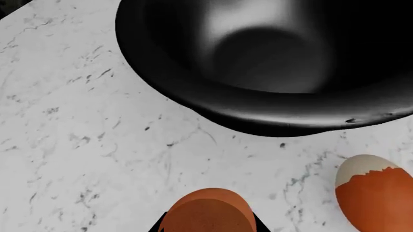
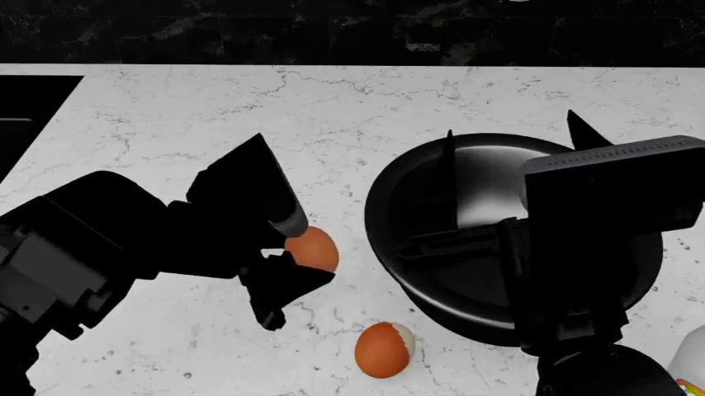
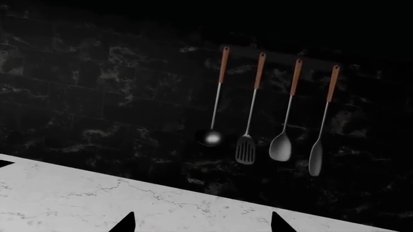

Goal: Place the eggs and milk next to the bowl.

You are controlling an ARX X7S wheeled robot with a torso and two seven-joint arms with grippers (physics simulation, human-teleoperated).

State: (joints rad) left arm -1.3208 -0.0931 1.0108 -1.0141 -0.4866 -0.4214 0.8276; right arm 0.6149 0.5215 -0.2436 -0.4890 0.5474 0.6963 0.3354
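Orange-brown eggs [image 2: 382, 350], one white-patched, glossy black bowl [image 2: 484, 186]

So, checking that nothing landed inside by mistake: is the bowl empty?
Empty as far as shown: the bowl has only bare glossy interior in the left wrist view; both eggs lie outside on the counter. The right arm hides part of it.

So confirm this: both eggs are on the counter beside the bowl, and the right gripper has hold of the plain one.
Wrong arm. In the head view it is the left gripper that has the plain egg between its fingers. The egg with the white patch lies free on the counter, and both are beside the bowl.
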